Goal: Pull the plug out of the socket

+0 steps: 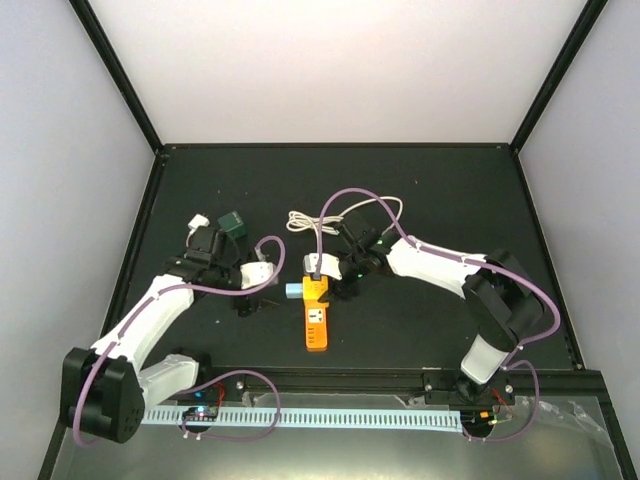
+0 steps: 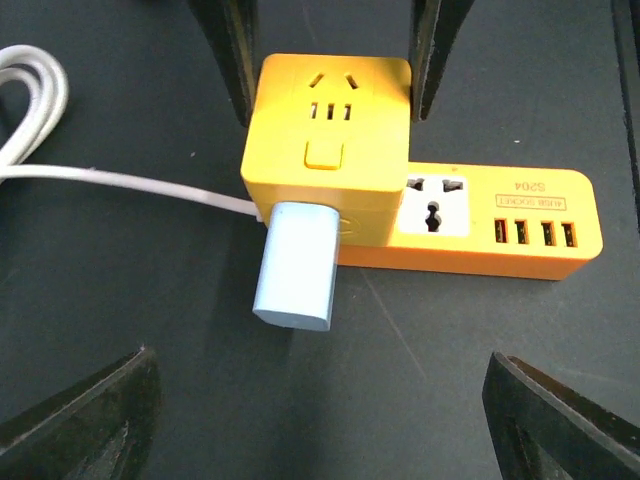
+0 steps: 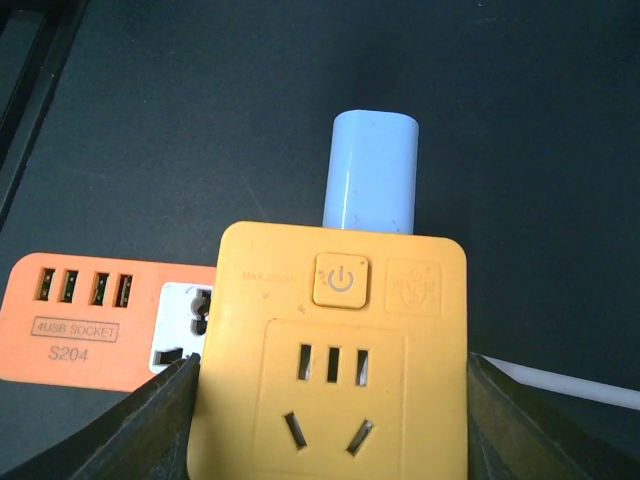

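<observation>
Two fingers (image 3: 140,430) of the right gripper (image 3: 332,365) press opposite sides of the yellow cube (image 3: 400,340), which sits on one end of the orange socket (image 3: 90,320). Beyond their tips, the pale plug (image 3: 372,170) juts from the cube's far face. The left gripper (image 2: 320,365) stands wide open and holds nothing; the plug points toward the gap between its fingers (image 2: 85,420), just ahead of their tips

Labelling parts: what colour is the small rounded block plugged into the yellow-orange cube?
The small rounded plug block is pale bluish-white; right wrist view shows it best.
</observation>
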`<state>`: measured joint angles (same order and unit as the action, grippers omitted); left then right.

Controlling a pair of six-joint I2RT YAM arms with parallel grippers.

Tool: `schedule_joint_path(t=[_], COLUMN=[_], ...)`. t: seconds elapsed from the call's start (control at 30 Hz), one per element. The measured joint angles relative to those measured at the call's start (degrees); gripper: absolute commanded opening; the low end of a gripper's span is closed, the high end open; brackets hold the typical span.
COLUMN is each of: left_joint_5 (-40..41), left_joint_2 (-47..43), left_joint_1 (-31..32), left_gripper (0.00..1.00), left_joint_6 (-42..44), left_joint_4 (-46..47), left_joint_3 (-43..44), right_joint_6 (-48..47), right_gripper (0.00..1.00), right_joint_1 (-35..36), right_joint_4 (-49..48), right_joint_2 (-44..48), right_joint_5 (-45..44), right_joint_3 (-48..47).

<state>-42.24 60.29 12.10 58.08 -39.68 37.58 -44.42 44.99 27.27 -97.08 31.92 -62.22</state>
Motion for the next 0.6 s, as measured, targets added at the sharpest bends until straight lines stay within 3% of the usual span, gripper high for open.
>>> schedule_joint_path(t=[0.47,0.6], left_joint_5=[4.5,5.6], left_joint_2=[7.2,9.0], left_joint_1=[8.9,10.2], left_gripper=[0.71,0.62], left_joint_6=[-0.9,-1.3], left_joint_4=[11.8,14.6], left_joint_3=[-3.0,-3.5], right_joint_6=[0.6,0.9], right_gripper=[0.50,0.49], right_joint_1=[-0.2,-0.2], right_joint_4=[-2.2,-2.6], right_joint_2=[1.3,1.4], right_joint_5=[0.9,1.1], right_joint_3=[2.3,2.6])
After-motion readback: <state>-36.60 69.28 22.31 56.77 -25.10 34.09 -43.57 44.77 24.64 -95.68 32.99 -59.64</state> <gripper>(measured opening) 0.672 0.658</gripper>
